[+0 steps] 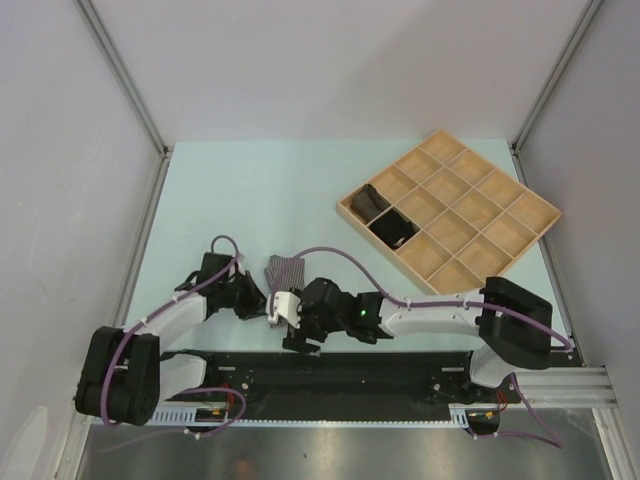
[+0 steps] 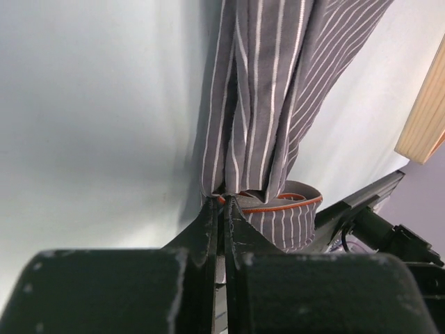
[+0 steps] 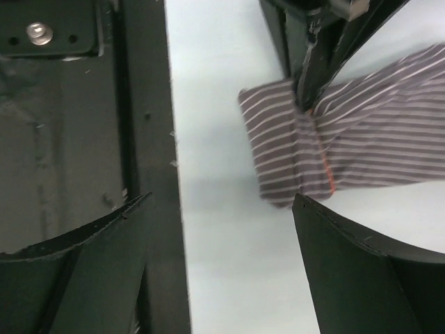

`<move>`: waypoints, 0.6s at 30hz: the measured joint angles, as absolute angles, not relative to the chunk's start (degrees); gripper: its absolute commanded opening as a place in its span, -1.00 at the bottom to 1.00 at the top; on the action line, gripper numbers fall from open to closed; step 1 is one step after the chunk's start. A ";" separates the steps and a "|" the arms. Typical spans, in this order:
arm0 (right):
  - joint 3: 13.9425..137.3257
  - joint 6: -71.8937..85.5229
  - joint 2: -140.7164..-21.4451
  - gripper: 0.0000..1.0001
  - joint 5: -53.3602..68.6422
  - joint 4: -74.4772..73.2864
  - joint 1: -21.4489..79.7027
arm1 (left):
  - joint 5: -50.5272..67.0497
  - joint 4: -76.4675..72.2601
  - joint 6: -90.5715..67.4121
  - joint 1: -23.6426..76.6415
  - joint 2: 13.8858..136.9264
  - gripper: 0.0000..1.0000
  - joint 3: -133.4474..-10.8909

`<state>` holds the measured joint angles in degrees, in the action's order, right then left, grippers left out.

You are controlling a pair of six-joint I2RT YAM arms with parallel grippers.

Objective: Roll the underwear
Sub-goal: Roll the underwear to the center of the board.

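Note:
The heather grey striped underwear (image 1: 286,270) with a thin orange edge lies bunched on the table between the two arms. My left gripper (image 2: 224,202) is shut on its orange-edged end (image 2: 278,202), and the cloth (image 2: 278,83) stretches away from the fingertips. In the top view my left gripper (image 1: 262,300) sits just left of the cloth. My right gripper (image 3: 222,216) is open and empty, hovering just short of the folded end (image 3: 292,153); it is beside the cloth in the top view (image 1: 287,318). Two dark rolled briefs, one brownish (image 1: 366,200) and one black (image 1: 392,228), lie in tray compartments.
The compartmented wooden tray (image 1: 480,200) stands at the far right, its corner showing in the left wrist view (image 2: 424,118). The black base rail (image 1: 350,365) runs along the near edge, close under my right gripper (image 3: 83,125). Grey walls enclose the table.

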<state>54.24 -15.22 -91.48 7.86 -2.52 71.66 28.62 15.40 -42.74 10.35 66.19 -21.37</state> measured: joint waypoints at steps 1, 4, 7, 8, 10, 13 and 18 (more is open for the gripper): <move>53.84 -15.88 -91.74 0.69 5.98 -1.08 72.62 | 28.91 15.73 -42.44 10.11 66.46 -1.00 -21.52; 53.19 -17.72 -93.30 0.70 0.60 3.42 74.83 | 29.74 16.58 -41.65 9.56 67.11 -1.00 -21.98; 52.77 -20.05 -95.74 0.69 -4.84 8.25 76.69 | 30.46 17.39 -40.84 9.28 67.53 -1.00 -22.20; 52.69 -20.95 -96.71 0.69 -6.20 9.67 77.06 | 30.65 17.45 -40.53 9.17 67.61 -1.00 -22.20; 52.49 -22.17 -97.95 0.68 -7.73 11.31 77.47 | 30.96 17.85 -40.01 8.84 67.70 -1.00 -22.26; 52.36 -23.94 -99.50 0.58 -9.85 12.97 77.56 | 31.57 18.57 -39.38 8.29 67.85 -1.00 -22.44; 52.36 -25.82 -101.19 0.31 -12.05 14.59 77.52 | 32.27 19.27 -38.46 7.44 68.29 -1.00 -22.76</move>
<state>52.36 -25.82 -101.19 -12.05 14.59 77.52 32.27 19.27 -38.46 7.44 68.29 -22.76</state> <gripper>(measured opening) 0.728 0.022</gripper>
